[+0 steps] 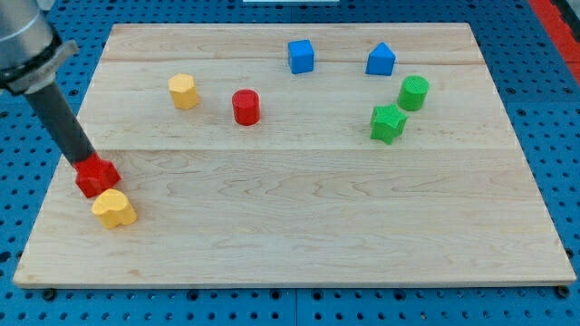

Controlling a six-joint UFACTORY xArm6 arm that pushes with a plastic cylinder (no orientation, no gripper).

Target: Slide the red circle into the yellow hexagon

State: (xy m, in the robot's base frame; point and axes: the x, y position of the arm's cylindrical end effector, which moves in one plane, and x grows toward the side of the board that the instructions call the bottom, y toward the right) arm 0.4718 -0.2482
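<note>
The red circle stands upright on the wooden board at the upper middle. The yellow hexagon sits a short way to its left, apart from it. My tip is far from both, at the view's left edge of the board, touching the top of a second red block. A yellow heart-shaped block lies just below that red block, touching it.
A blue cube and a blue triangular block sit near the view's top. A green cylinder and a green star sit at the right. Blue pegboard surrounds the board.
</note>
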